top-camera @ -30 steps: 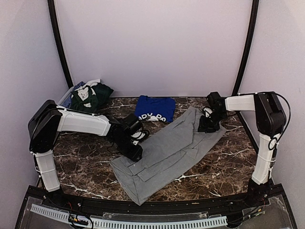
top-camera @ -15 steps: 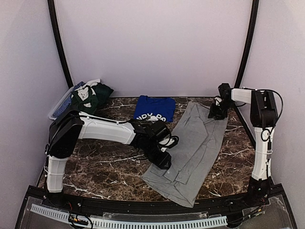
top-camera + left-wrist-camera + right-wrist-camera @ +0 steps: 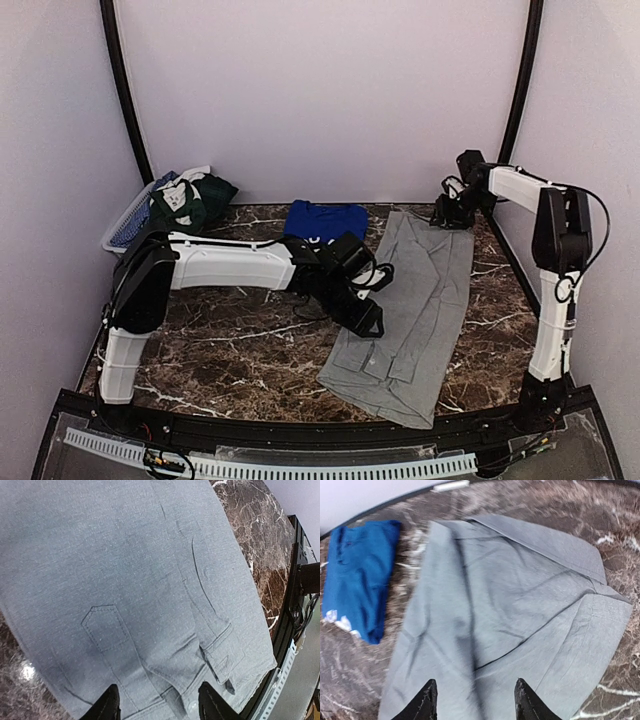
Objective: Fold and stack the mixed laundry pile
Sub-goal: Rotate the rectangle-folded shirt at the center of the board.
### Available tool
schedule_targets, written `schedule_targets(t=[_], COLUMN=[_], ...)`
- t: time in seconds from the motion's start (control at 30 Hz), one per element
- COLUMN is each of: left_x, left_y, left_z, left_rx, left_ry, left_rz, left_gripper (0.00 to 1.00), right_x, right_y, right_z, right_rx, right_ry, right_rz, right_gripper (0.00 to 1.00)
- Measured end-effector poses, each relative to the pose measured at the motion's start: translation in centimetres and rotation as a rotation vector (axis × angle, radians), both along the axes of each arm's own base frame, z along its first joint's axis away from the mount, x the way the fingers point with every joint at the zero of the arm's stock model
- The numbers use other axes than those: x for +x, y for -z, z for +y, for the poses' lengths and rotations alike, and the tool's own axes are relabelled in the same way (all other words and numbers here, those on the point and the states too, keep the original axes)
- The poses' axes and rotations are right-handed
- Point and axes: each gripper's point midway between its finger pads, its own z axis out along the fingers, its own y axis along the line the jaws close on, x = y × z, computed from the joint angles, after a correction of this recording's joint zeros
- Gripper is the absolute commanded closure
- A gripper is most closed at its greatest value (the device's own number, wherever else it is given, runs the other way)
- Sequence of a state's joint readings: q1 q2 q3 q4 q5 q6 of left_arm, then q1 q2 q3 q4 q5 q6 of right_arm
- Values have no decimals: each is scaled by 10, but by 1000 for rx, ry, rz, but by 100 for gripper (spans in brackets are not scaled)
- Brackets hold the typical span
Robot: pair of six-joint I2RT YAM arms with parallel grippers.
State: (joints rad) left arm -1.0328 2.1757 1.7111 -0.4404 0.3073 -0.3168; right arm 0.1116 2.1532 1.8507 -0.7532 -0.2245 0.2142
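Marble tabletop (image 3: 220,340) carries a grey shirt (image 3: 415,300) lying flat, lengthwise creased; both jaws gape wide.

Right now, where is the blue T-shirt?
In the overhead view, the blue T-shirt lies folded at the back middle of the table, just left of the far end of the grey garment.

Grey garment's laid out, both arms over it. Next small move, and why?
Probably lower the left gripper and close it on the left edge of the light-grey cloth garment, ready to fold it across. The garment lies flat and long on the dark marble table, both pairs of jaws stand open, and the right gripper hovers at its far end.
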Motion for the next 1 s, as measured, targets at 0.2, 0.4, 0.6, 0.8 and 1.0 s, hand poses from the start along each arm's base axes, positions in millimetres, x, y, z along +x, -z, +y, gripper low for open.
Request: schedule_targets(t=[0.2, 0.4, 0.6, 0.8, 1.0], left_x=[14, 34, 52, 70, 71], left_y=[-47, -103, -128, -122, -130], left_z=[42, 85, 104, 117, 119], left_rx=[-22, -72, -137, -157, -145], left_ry=[-57, -155, -252, -321, -321], left_rz=[-108, -286, -315, -317, -305], left_gripper=[18, 1, 1, 1, 1], right_x=[-52, -122, -135, -132, -160], right_y=[-132, -185, -202, -189, -154], right_z=[52, 67, 26, 8, 26], right_rx=[80, 194, 255, 311, 396], right_ry=[-124, -166, -9, 73, 50], right_rz=[-271, -413, -466, -413, -296], right_gripper=[26, 1, 4, 4, 3])
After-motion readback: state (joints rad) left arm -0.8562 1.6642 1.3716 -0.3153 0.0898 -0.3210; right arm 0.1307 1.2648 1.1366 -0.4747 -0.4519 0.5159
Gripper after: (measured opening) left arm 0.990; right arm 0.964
